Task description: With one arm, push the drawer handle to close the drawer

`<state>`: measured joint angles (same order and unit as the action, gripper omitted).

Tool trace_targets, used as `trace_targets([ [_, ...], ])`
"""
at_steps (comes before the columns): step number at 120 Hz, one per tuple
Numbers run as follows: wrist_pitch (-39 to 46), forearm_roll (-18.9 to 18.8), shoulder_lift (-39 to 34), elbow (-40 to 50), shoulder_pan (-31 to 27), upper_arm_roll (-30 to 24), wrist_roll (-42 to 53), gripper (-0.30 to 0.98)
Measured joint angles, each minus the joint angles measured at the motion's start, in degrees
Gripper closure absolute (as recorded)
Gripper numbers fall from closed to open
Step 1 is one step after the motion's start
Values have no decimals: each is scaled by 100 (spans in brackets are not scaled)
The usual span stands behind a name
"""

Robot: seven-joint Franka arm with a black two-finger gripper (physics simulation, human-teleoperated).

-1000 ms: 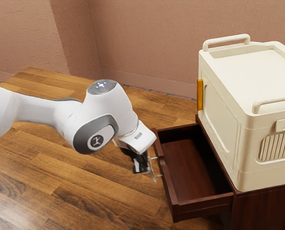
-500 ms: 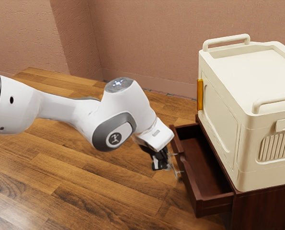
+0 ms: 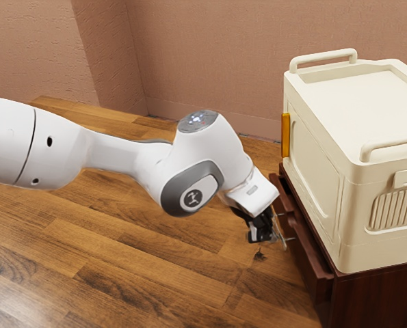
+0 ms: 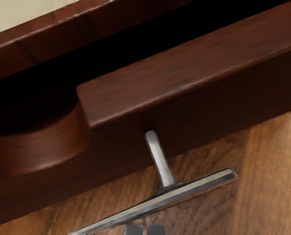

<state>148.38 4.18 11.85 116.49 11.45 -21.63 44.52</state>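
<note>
Our reddish-brown drawer [image 4: 194,73] is slightly open, its slim, silvery bar handle [image 4: 194,189] jutting from the notched front; our end effector [image 3: 269,235], fingertips together, is beside the handle.

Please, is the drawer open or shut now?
Slightly open: a dark gap shows between the drawer front and the cabinet.

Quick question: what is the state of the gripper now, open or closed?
Gripper: closed, its fingertips side by side almost together, holding nothing, just by the drawer handle.
</note>
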Motion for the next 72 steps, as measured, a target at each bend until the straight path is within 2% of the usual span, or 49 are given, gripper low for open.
trace_targets([
  [72,30,-196,431,-509,216,28,55,79],
])
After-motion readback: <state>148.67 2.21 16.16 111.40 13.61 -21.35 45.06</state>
